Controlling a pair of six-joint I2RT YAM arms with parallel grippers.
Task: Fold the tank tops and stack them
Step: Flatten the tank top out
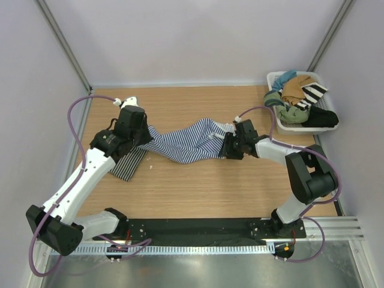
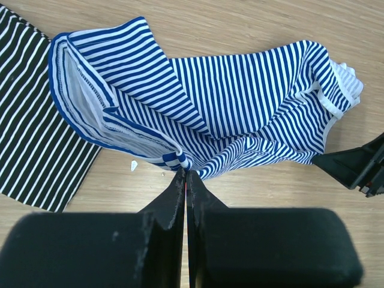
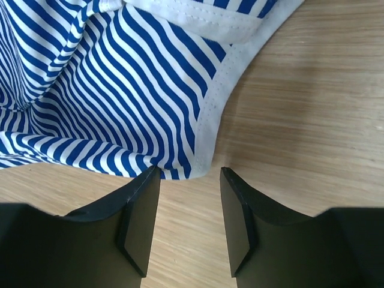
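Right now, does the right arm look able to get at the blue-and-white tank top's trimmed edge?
Probably yes: the right gripper is open, and the white trim of the blue-and-white tank top lies just ahead of its fingertips with nothing between.

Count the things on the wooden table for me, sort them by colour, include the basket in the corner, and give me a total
blue-and-white striped top: 1
black-and-white striped top: 1
white basket holding mixed clothes: 1
Total: 3
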